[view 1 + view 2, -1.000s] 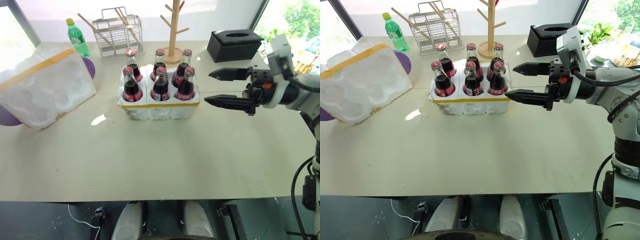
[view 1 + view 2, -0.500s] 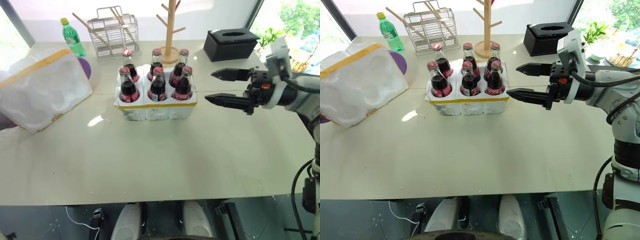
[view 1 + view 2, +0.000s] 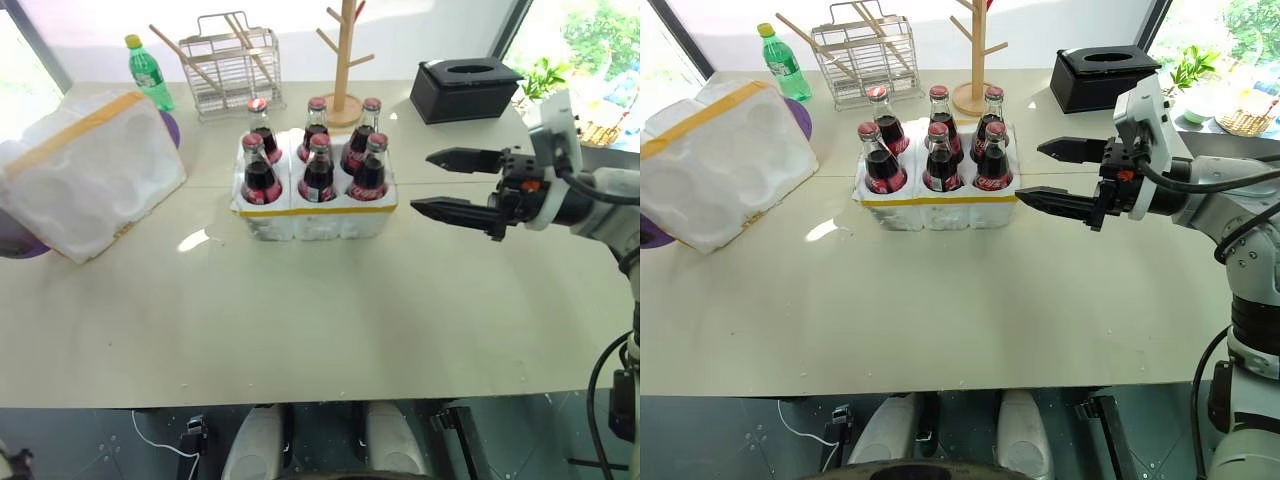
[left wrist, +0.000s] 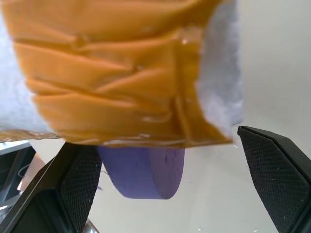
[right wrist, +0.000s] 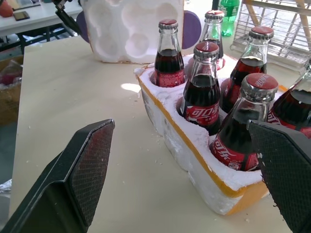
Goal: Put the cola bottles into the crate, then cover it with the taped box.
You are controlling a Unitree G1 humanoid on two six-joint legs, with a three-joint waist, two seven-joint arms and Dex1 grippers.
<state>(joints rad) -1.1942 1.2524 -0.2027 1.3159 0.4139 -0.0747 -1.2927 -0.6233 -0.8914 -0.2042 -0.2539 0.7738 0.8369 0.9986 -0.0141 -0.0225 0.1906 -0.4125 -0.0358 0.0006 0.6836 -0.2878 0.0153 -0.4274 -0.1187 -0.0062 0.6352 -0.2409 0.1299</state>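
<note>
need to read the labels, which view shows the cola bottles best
The right wrist view: the cola bottles stand close, red labels facing the camera. Both eye views show all six from above, smaller. The left wrist view faces the taped box instead.

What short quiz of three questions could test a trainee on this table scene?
1. How many cola bottles stand in the crate?
2. True or false: the taped box already covers the crate.
3. What stands nearest behind the crate: A) the wooden mug tree, B) the black tissue box, C) the green plastic bottle?

Key
1. Six, one in each well.
2. False. It lies tilted on the table, to the crate's left, resting partly on a purple disc.
3. A.
</note>
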